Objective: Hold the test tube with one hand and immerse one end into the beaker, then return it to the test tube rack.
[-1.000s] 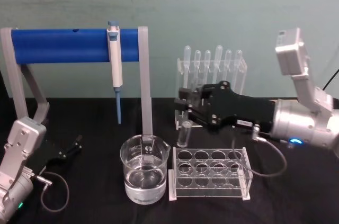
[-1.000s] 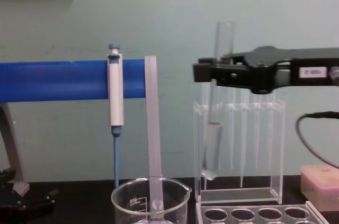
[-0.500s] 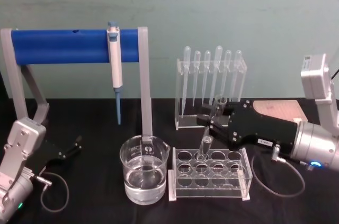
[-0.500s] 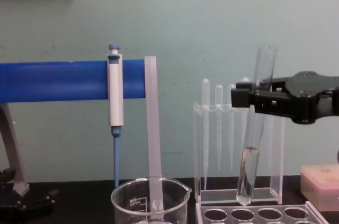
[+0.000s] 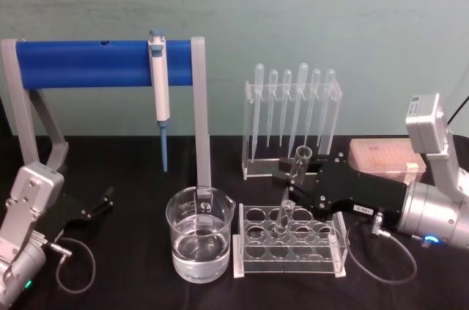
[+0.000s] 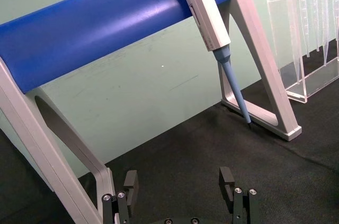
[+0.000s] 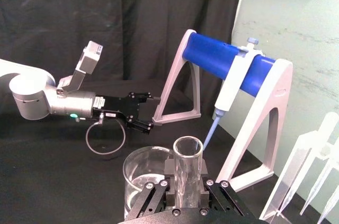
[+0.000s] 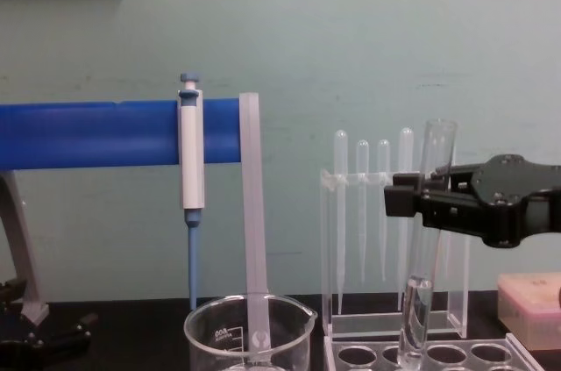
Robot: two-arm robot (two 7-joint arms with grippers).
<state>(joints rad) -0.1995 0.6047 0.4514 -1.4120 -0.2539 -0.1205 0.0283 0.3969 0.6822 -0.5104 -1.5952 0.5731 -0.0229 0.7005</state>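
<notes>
Right gripper [image 5: 293, 176]: you see it reaching in from the right, above the back row of the clear rack [image 5: 289, 241]; its jaws are clenched on the test tube, one on each side of the glass a little below the rim.
Test tube [image 5: 292, 191]: it stands nearly upright, leaning slightly, with its open flared rim above the jaws; from the chest camera you see its rounded bottom entering a hole of the rack, second from the rack's left end. You can make out a little clear liquid in the lower part.
Right wrist camera: you look down into the open mouth of the tube, held tight between the two jaws.
Beaker [image 5: 200, 234]: it sits on the black desk [image 5: 132, 178] just left of the rack, partly filled with clear liquid, apart from the tube.
Left gripper [image 5: 97, 205]: you find it low at the left side of the desk, near the foot of the blue-barred stand [image 5: 102, 62]; its jaws are released, spread with bare desk between them, touching nothing.
Micropipette [image 5: 159, 90]: it hangs on the blue bar, tip pointing down.
Pipette holder [image 5: 292, 123]: it stands behind the rack with thin plastic pipettes upright in it.
Pink box [image 5: 385, 156]: it lies behind the right gripper.
</notes>
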